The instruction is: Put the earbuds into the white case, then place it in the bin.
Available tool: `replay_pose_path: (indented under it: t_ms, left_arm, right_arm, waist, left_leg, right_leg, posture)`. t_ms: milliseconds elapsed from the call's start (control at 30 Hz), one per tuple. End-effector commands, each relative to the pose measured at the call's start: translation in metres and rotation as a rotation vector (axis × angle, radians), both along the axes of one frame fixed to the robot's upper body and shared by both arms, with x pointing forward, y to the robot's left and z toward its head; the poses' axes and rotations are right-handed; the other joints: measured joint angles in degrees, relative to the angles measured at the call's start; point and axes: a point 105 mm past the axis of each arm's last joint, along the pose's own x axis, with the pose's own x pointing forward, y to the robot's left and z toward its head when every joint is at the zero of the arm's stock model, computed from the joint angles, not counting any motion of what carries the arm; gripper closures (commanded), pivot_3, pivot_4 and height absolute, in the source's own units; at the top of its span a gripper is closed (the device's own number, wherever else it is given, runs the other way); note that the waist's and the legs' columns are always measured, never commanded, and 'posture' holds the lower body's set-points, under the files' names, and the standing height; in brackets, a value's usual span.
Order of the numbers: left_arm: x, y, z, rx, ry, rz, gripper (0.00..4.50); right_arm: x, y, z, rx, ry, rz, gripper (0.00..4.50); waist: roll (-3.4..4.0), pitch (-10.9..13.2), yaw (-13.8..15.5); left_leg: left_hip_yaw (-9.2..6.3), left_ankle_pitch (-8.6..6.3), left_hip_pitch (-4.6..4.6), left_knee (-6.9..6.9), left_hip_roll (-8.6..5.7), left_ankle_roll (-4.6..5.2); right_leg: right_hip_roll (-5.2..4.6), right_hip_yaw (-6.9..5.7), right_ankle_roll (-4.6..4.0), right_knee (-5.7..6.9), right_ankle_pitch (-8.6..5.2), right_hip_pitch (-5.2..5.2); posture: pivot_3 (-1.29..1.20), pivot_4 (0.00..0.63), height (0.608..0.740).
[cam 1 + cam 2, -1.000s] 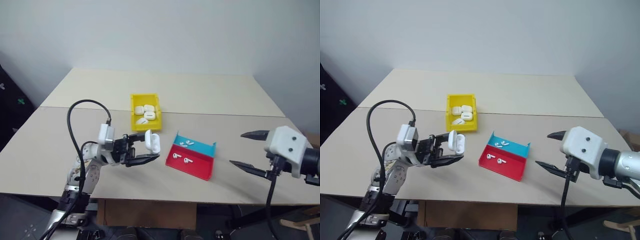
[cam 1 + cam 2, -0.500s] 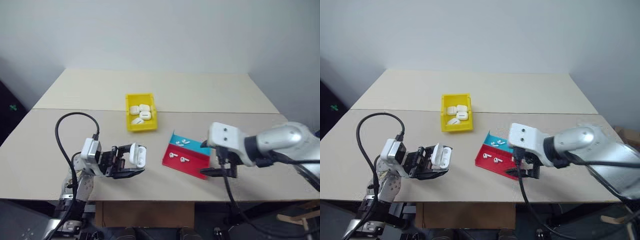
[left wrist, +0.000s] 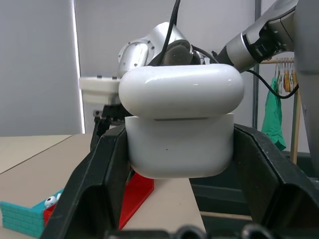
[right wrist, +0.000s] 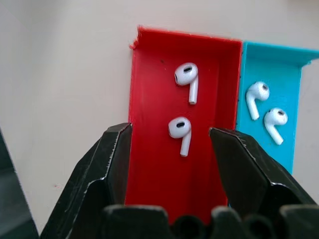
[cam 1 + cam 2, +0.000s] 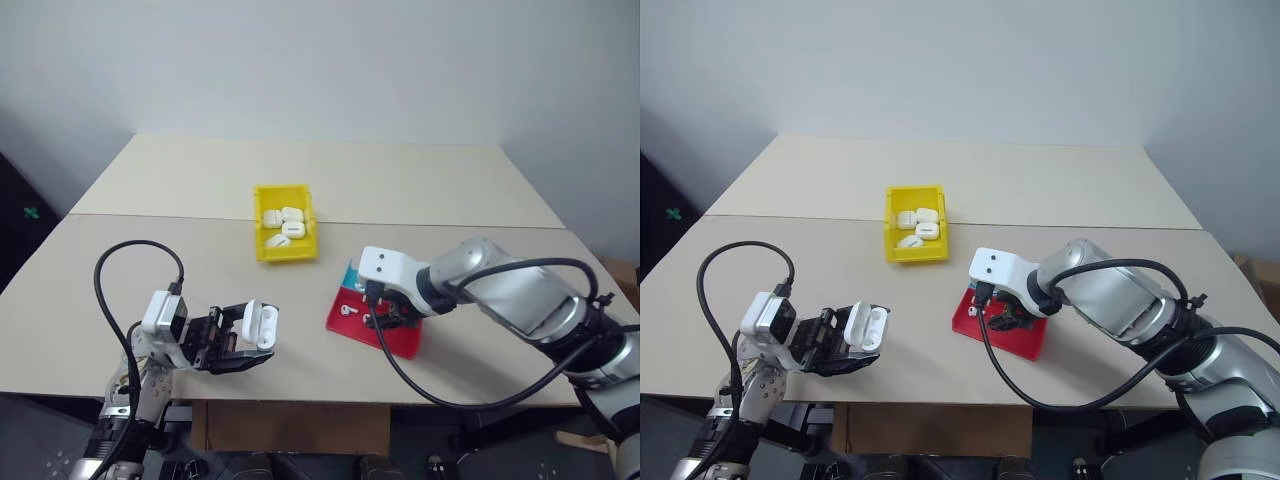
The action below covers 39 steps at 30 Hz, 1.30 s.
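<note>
- Right pincer [image 4: 169,149] has swung in from the bench's right edge and now hangs over the red and blue tray [image 5: 395,338], fingers apart and holding nothing, an earbud [image 4: 180,133] between them.
- Left pincer [image 5: 845,345] is clamped on the white case [image 5: 864,326], lid open, near the front edge.
- Bin [image 5: 262,245] sits farther back, other cases inside.

Swung my right gripper [image 4: 169,149] in from the table's right edge; it's now over the red tray [image 4: 149,164], fingers straddling an earbud [image 4: 180,132].
</note>
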Motion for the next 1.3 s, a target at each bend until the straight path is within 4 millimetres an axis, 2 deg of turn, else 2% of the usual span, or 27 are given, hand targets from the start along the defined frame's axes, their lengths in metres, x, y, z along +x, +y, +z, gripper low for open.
replay_pose_path:
  t_ms: [33, 167, 600, 1133, 1267, 1300]
  left_arm:
    - [-0.005, -0.002, 0.010, 0.002, -0.065, -0.022, 1.71]
    - [-0.010, -0.002, 0.010, 0.009, -0.061, -0.025, 1.71]
    - [-0.019, -0.001, 0.010, 0.019, -0.063, -0.009, 1.71]
    - [-0.021, -0.003, 0.007, 0.031, -0.052, 0.029, 1.71]
    - [-0.021, -0.004, 0.006, 0.041, -0.047, 0.037, 1.71]
    - [-0.021, -0.004, 0.005, 0.044, -0.046, 0.040, 1.71]
  right_arm:
    - [0.008, 0.005, 0.002, -0.031, -0.063, 0.036, 1.58]
    - [0.012, 0.009, -0.006, -0.061, -0.057, 0.082, 1.58]
    - [0.022, 0.016, -0.012, -0.100, -0.042, 0.158, 1.58]
    - [0.025, 0.006, -0.023, -0.137, -0.009, 0.188, 1.58]
    - [0.026, 0.007, -0.024, -0.128, -0.016, 0.189, 2.47]
    - [0.026, 0.007, -0.025, -0.130, -0.017, 0.191, 2.47]
  waist:
    - [0.00, 0.0, -0.1]
    - [0.01, 0.0, -0.1]
    - [0.02, 0.0, -0.1]
    - [0.02, 0.0, -0.1]
    - [0.03, 0.0, -0.1]
    - [0.03, 0.0, -0.1]
  left_leg:
    - [0.00, 0.00, 0.00, 0.00, 0.00, 0.00]
    - [0.00, 0.00, 0.01, -0.01, 0.01, 0.00]
    - [0.00, 0.00, 0.01, 0.00, 0.01, 0.00]
    - [0.01, 0.00, 0.03, 0.00, 0.01, 0.00]
    - [0.01, 0.00, 0.03, 0.00, 0.01, 0.00]
    - [0.01, 0.00, 0.04, 0.00, 0.01, 0.00]
  right_leg:
    - [0.00, 0.00, 0.00, 0.01, 0.00, 0.00]
    - [0.03, 0.00, 0.00, 0.02, 0.00, 0.00]
    - [0.03, 0.00, 0.00, 0.03, 0.00, 0.00]
    - [0.03, -0.01, 0.00, 0.06, 0.00, 0.01]
    - [0.03, -0.01, 0.00, 0.05, 0.00, 0.01]
    - [0.03, -0.01, 0.00, 0.05, 0.00, 0.01]
  posture:
    - [0.00, 0.150, 0.740]
    - [0.00, 0.150, 0.740]
    - [0.00, 0.150, 0.740]
    - [0.00, 0.150, 0.740]
    - [0.00, 0.150, 0.740]
    - [0.00, 0.150, 0.740]
